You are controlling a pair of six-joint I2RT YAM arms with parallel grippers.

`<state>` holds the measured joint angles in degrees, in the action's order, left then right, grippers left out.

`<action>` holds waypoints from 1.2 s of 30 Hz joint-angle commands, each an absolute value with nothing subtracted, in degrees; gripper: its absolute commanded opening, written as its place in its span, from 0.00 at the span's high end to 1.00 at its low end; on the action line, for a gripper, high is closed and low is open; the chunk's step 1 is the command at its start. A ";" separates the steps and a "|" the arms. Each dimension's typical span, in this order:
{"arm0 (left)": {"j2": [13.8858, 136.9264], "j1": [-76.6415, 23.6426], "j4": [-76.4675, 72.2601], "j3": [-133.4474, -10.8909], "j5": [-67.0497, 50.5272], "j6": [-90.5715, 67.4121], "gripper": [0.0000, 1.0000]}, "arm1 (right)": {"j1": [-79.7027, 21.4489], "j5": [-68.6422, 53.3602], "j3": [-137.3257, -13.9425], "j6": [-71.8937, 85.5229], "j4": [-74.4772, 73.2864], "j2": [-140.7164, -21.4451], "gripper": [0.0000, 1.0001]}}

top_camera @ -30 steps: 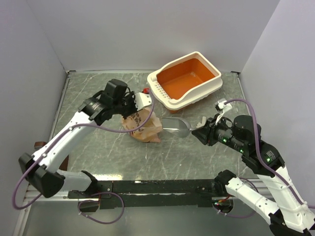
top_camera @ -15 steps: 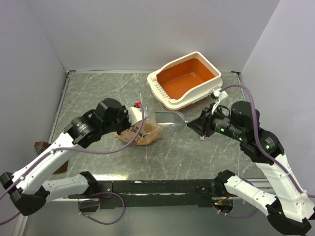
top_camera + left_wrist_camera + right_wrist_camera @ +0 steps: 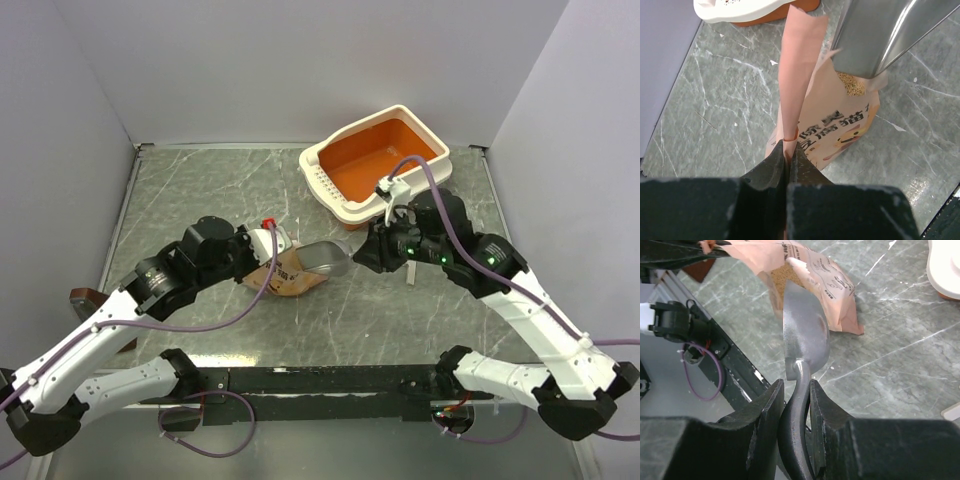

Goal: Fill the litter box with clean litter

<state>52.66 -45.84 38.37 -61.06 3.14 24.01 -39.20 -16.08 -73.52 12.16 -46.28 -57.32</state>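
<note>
Scoop [image 3: 805, 335] in R gripper [image 3: 796, 390] sits at bag [image 3: 835, 285] mouth, litter [image 3: 777, 277] inside.

White arms [image 3: 80, 345], black fingers [image 3: 760, 432], purple cables [image 3: 411, 159].

The left gripper [image 3: 788, 152] is pinched tight on a tall strip of the pink paper bag [image 3: 840, 130], pulling its mouth up off the grey marbled table [image 3: 720, 100]. A metal scoop [image 3: 880, 35] pokes into the opening, clean litter [image 3: 852, 86] showing beneath its edge. The litter box [image 3: 735, 9] rim sits at the top edge.
</note>
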 commanded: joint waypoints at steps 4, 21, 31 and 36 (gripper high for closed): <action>49.22 -46.32 34.37 -61.43 1.58 22.23 0.99 | -42.10 -11.87 -80.14 8.71 -44.21 -63.18 1.00; 47.73 -46.85 26.89 -56.43 4.57 20.21 0.99 | -51.76 -10.65 -91.50 7.38 -54.05 -77.52 1.00; 45.62 -46.85 28.21 -55.99 7.56 21.18 0.99 | -54.49 -3.44 -85.52 6.42 -56.42 -70.59 1.00; 45.26 -46.85 28.92 -57.30 7.30 20.48 0.99 | -54.41 -3.69 -85.08 5.63 -56.60 -70.05 1.00</action>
<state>47.27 -46.61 33.34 -55.48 6.09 21.71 -53.67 -3.36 -85.67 6.63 -54.15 -71.77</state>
